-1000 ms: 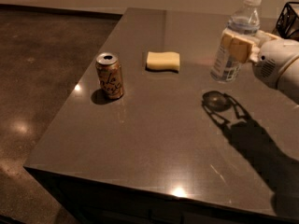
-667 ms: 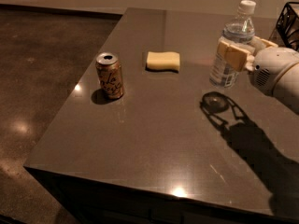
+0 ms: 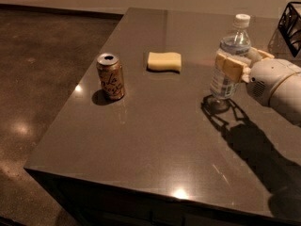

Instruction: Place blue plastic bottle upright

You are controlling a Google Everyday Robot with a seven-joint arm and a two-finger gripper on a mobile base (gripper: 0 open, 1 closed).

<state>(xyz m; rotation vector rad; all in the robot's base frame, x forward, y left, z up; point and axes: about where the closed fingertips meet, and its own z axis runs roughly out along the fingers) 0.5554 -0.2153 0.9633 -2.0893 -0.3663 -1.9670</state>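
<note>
The blue plastic bottle is a clear, faintly bluish water bottle with a white cap and a white label. It stands upright at the right of the dark table, its base just above or touching the top. My gripper comes in from the right on a white arm and is shut on the bottle's middle, with tan pads around the body.
A copper-coloured drink can stands upright at the table's left. A yellow sponge lies behind the middle. A black wire basket sits at the far right corner. The table's left edge drops to a brown floor.
The gripper has carried the bottle down and slightly left toward the table top. The bottle has stayed upright in the grip. The can and sponge have not moved.
</note>
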